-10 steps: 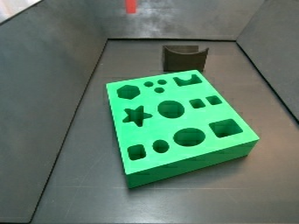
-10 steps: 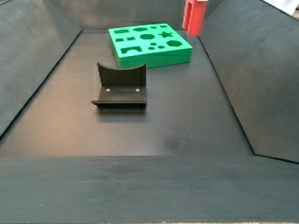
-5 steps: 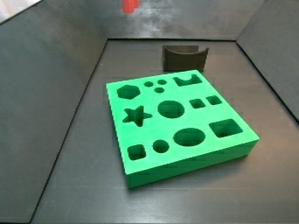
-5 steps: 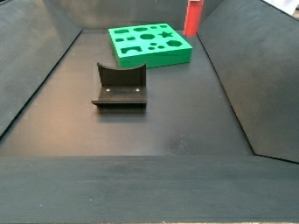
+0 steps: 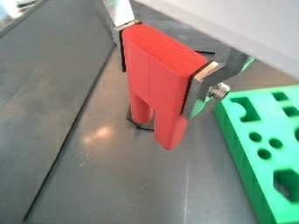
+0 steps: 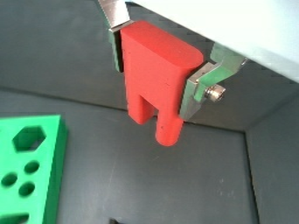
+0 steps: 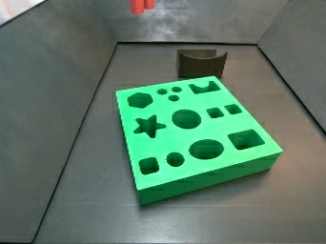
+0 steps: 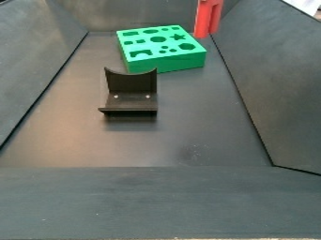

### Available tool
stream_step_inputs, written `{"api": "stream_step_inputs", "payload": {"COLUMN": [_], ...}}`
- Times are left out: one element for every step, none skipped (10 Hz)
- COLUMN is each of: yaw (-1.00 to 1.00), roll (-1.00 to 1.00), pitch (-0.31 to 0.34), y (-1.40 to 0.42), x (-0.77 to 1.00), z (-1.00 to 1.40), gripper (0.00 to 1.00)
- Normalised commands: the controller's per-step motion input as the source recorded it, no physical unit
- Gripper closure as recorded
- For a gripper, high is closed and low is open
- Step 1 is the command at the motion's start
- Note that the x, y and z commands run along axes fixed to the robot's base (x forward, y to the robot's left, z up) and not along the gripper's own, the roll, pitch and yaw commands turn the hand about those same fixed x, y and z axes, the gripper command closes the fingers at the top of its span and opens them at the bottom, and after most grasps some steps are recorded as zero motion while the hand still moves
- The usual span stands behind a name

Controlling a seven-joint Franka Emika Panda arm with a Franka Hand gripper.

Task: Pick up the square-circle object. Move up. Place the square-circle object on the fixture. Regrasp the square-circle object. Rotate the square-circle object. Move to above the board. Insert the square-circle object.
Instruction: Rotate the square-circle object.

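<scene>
The square-circle object (image 5: 156, 79) is a red elongated block with a notch at its lower end. It hangs upright in my gripper (image 5: 163, 63), whose fingers (image 5: 205, 86) are shut on its upper part. It also shows in a wrist view (image 6: 155, 74) between the fingers (image 6: 201, 86). In both side views the block (image 7: 141, 6) (image 8: 207, 17) is high in the air, beyond the green board (image 7: 192, 133) (image 8: 160, 47) in one and to the board's right in the other; the gripper itself is cut off there. The dark fixture (image 7: 201, 62) (image 8: 128, 92) stands on the floor, apart from the board.
Dark sloping walls (image 7: 64, 105) (image 8: 251, 84) enclose the black floor (image 8: 163, 141). The board's edge with its holes shows in both wrist views (image 5: 263, 131) (image 6: 26, 166), below and beside the hanging block.
The red block stays held in nearly the same high place. In a side view it looks a little wider than half a second ago, as if turned slightly.
</scene>
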Motion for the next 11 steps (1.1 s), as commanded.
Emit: {"api": "stream_step_inputs", "payload": {"yaw": [-1.00,-1.00,-1.00,-1.00,-1.00,-1.00,-1.00,-1.00,-1.00,-1.00,-1.00], "roll": [-0.04,-0.05,-0.05,-0.05,-0.06,-0.07,-0.08,-0.09,-0.11,-0.13,-0.16], "pitch": [0.027,0.030,0.032,0.035,0.039,0.044,0.049,0.056,0.068,0.080,0.100], "y": [0.00,0.00,0.00,0.00,0.01,0.01,0.01,0.01,0.01,0.01,0.01], "x": [0.00,0.00,0.00,0.00,0.00,0.00,0.00,0.00,0.00,0.00,0.00], "z": [0.00,0.00,0.00,0.00,0.00,0.00,0.00,0.00,0.00,0.00,0.01], "gripper": [1.00,1.00,1.00,1.00,1.00,1.00,1.00,1.00,1.00,1.00,1.00]}}
